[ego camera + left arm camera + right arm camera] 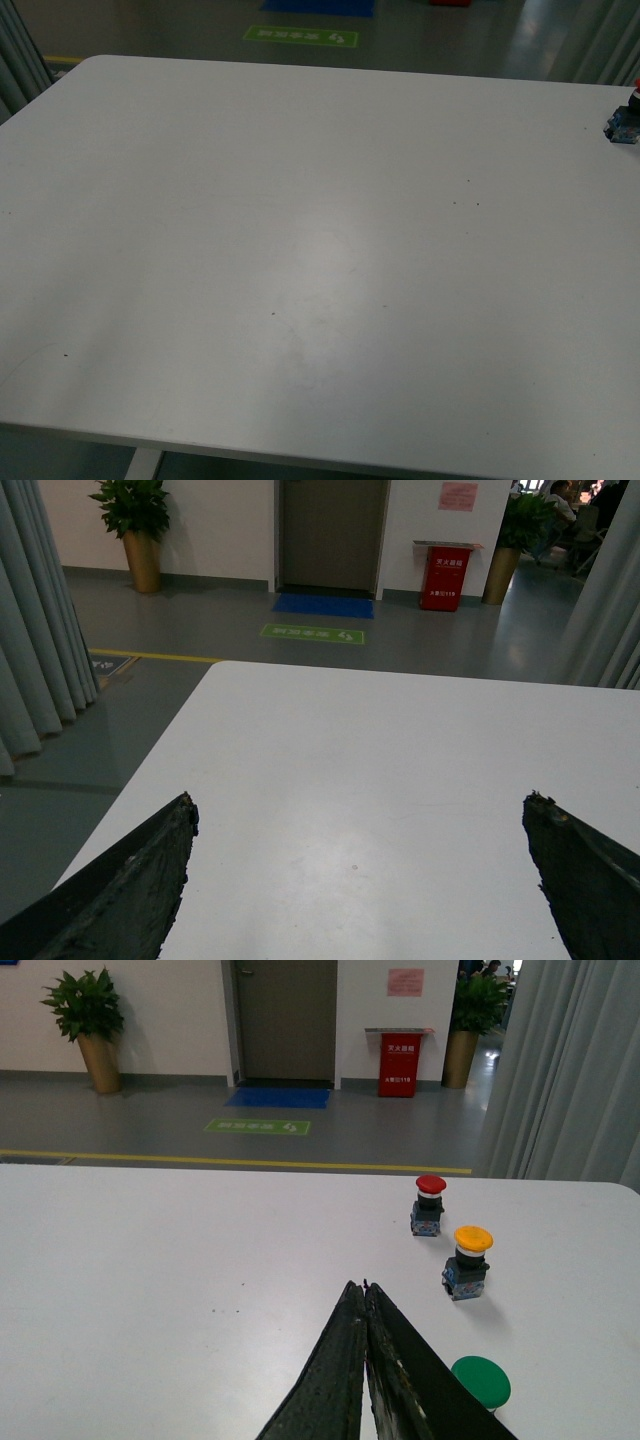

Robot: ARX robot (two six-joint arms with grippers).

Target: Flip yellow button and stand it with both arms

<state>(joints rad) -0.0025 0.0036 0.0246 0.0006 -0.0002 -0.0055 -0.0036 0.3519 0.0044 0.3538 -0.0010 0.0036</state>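
Yellow button [469, 1262] upright, untouched by fingers [352, 1360]

The small yellow-capped push-button switch [468, 1262] stands on the flat white surface [180, 1250], near its right edge. The similar red-capped switch [428, 1204] stands behind it, apart, closer to the far edge. The round green-capped button [481, 1382] sits nearer, before both.

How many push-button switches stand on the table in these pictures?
3, all in the right wrist view: the red button farthest, the yellow button nearer, the green button nearest, partly hidden behind the right gripper.
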